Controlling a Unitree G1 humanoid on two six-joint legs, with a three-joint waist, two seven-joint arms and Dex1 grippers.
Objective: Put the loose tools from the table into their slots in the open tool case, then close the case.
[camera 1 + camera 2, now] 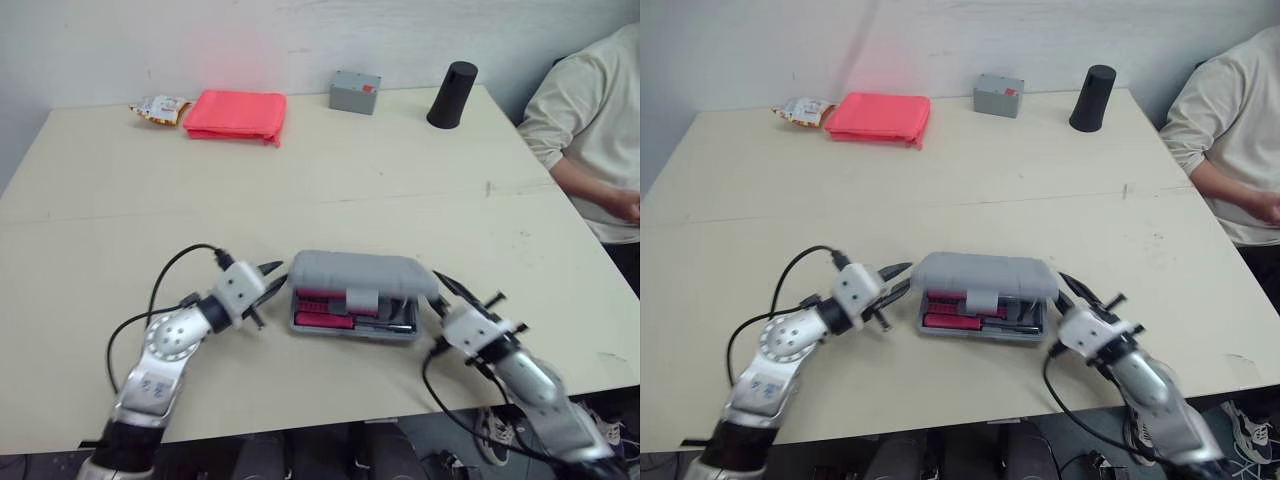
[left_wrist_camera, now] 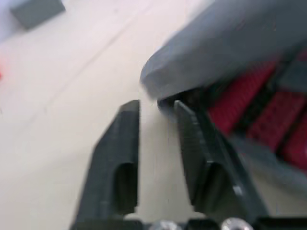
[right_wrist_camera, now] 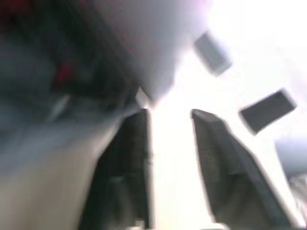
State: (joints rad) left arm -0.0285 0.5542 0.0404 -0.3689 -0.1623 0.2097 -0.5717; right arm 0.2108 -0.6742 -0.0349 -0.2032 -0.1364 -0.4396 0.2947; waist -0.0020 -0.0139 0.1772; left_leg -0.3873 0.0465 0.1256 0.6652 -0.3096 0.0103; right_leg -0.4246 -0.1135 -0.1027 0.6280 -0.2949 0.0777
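I see the grey plastic tool case (image 1: 362,278) near the front edge of the pale wooden desk (image 1: 350,170), its lid tipped partway down over the red-handled tools (image 1: 322,320) lying in the tray. My left pincer (image 2: 156,104) sits just beside the case's left end, fingers slightly apart and holding nothing. My right pincer (image 3: 170,114) is by the right end, spread and empty.

The tool case (image 1: 362,272) is grey, tools (image 1: 322,319) inside red-handled; the surface (image 1: 400,180) cream, pouch (image 1: 236,113) pink-red, cylinder (image 1: 452,95) black, small box (image 1: 355,92) grey.
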